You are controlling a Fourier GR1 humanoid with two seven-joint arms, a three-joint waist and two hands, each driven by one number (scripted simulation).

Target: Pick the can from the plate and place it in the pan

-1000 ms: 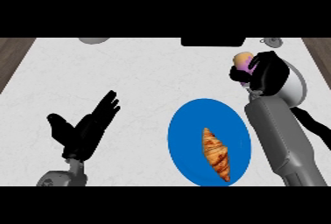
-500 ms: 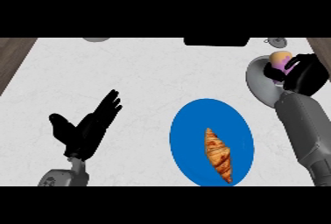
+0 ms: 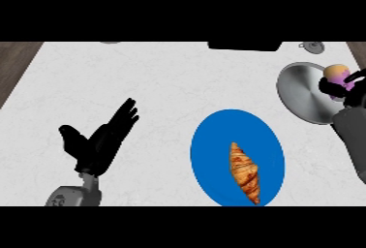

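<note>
Our right robot hand (image 3: 348, 89) curls round the pale purple can (image 3: 336, 73) over the round grey metal pan (image 3: 300, 92); our left robot hand (image 3: 100, 140) rests wide open above the white bench (image 3: 172, 82).

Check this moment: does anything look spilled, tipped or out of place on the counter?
Nothing spilled or damaged. The right hand holds the can over the pan. A croissant lies on the blue plate. The left hand rests open at the lower left.
</note>
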